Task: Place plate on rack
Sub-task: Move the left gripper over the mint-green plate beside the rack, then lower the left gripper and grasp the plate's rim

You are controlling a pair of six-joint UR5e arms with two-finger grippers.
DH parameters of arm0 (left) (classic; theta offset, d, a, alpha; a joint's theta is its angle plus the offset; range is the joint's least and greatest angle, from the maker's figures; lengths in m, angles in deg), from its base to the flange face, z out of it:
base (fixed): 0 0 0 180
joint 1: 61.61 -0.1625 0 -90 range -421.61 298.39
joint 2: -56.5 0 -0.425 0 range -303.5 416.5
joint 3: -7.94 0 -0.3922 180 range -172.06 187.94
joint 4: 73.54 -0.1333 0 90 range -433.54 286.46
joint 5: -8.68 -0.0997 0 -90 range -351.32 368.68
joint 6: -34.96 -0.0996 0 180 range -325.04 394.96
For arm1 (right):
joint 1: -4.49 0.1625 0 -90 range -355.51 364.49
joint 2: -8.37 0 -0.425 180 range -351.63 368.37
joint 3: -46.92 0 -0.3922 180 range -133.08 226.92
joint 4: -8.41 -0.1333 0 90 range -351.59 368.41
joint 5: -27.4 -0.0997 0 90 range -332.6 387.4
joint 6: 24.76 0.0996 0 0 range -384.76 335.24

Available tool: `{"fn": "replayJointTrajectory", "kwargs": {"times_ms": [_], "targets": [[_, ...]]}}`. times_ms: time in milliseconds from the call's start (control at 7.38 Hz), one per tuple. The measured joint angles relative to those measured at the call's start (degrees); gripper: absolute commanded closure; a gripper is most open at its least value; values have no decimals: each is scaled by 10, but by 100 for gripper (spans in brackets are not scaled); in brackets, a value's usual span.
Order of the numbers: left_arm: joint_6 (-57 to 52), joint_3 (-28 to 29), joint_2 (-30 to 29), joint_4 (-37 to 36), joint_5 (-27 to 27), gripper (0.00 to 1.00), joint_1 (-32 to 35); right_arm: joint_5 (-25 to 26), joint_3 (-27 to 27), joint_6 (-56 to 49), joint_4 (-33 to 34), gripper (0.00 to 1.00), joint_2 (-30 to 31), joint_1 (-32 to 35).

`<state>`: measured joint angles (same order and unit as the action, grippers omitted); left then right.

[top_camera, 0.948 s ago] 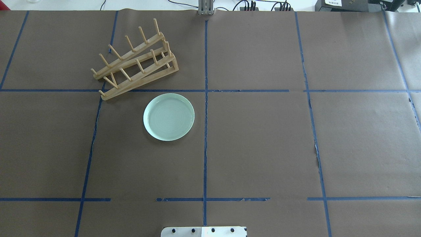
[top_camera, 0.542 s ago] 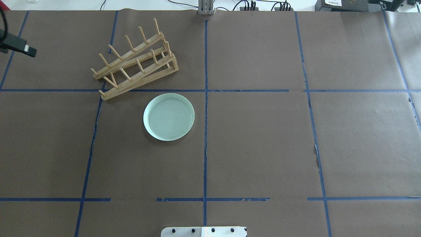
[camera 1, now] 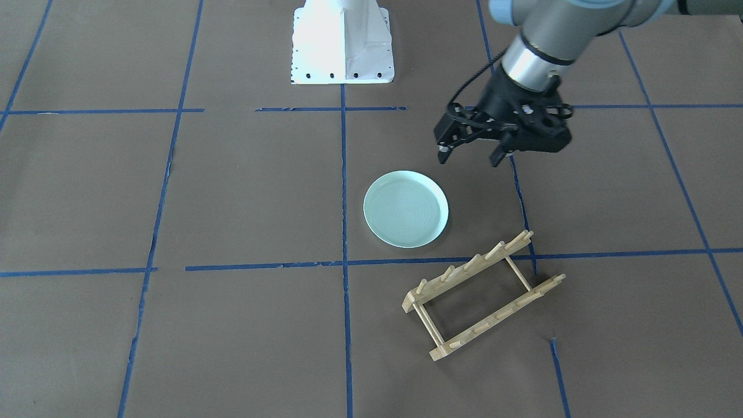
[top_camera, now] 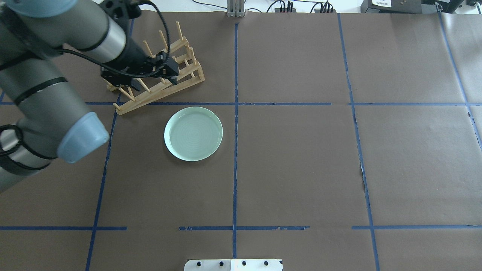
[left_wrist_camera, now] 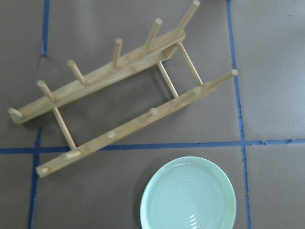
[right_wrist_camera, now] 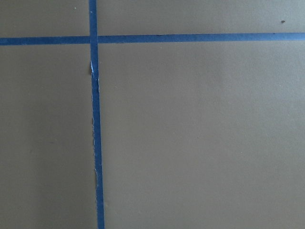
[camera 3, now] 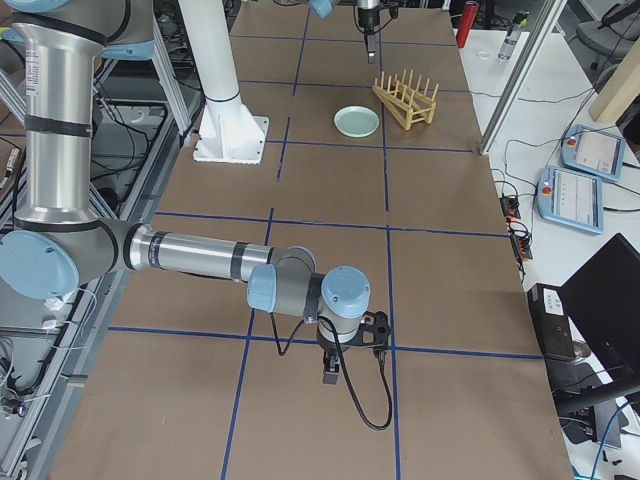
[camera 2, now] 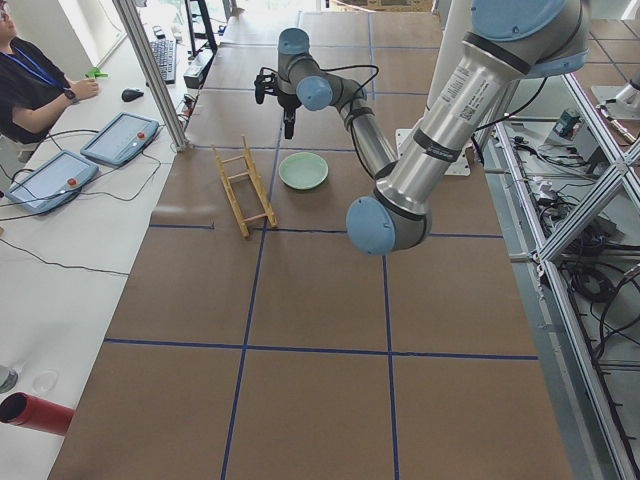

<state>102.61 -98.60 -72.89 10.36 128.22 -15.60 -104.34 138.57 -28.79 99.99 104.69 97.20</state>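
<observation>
High off the table [top_camera: 301,169] at far left: the left claw [camera 1: 469,157], pointed down, fingers spread wide apart with nothing between them. Below it, across the middle of its own camera's view: the rack [left_wrist_camera: 119,105], empty and set aslant to the blue tape lines [left_wrist_camera: 271,142]. Both rails flat on the paper, pegs [left_wrist_camera: 116,50] upright, so every slot open from above to take a dish edge-on. A little to the right, at the bottom of that same view: the plate [left_wrist_camera: 188,195], lying flat with its rim up, close beside the rack's nearer rail but apart from it. Judged from that, approach stage only, nothing lifted yet. Flat like this, graspable only by a pinch on the low rim, hence probably the wide spread. Glossy glaze, likely slippery, so a firm bite needed before tipping it upright between two pegs. Far over to the right, well apart from plate and rack: the right claw [camera 3: 330,376], well above bare paper and seen only from the side camera. Spread wide. Apparently parked clear to leave the job to the left arm.
</observation>
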Motion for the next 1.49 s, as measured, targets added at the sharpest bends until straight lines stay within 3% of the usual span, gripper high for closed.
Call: {"fn": "replayJointTrajectory", "kwargs": {"times_ms": [406, 677, 812, 948, 1219, 1354, 1490], "targets": [[102, 210, -169, -50, -69, 1, -83, 0, 0, 0, 0, 0, 0, -1], [123, 315, -213, -53, -104, 1, -113, 0, 0, 0, 0, 0, 0, 0], [126, 347, -221, -53, -119, 8, -121, 0, 0, 0, 0, 0, 0, 0], [126, 369, -224, -52, -135, 19, -129, 0, 0, 0, 0, 0, 0, 0], [126, 397, -225, -47, -161, 58, -145, 0, 0, 0, 0, 0, 0, 0], [124, 404, -225, -43, -166, 70, -150, 0, 0, 0, 0, 0, 0, 0], [121, 407, -224, -41, -169, 74, -151, 0, 0, 0, 0, 0, 0, 0]]}}
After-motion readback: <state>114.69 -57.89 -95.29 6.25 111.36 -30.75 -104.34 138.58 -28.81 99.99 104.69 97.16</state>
